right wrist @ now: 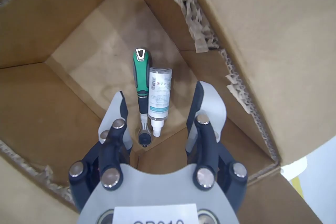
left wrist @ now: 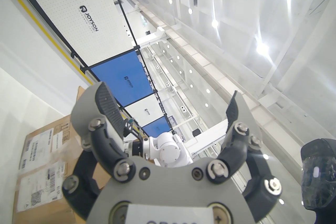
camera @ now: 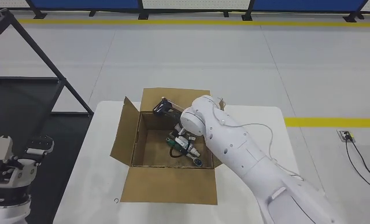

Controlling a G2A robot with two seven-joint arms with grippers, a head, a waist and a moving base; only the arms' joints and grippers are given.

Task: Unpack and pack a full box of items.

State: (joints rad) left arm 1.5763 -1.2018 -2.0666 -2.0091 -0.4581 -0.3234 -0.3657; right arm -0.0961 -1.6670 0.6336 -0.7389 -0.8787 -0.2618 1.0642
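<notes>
In the top view a white arm crosses the right side of the box (camera: 170, 186). A dark object (camera: 163, 106) at the box's upper rim is part of that arm's hand. The box is open corrugated cardboard with ragged torn edges, mid-frame on the white counter (camera: 98, 172). On its floor, near a corner, lie a ratchet wrench (right wrist: 141, 75) with a green-and-black handle and a cylindrical, white-labelled spray bottle (right wrist: 160, 101), side by side. The right pincer (right wrist: 160, 89) hangs above them, spread and empty. The left pincer (left wrist: 168, 93), its ribbed dark pads apart, points at the ceiling and holds nothing. In that view the box's labelled side is cut off at lower left.
</notes>
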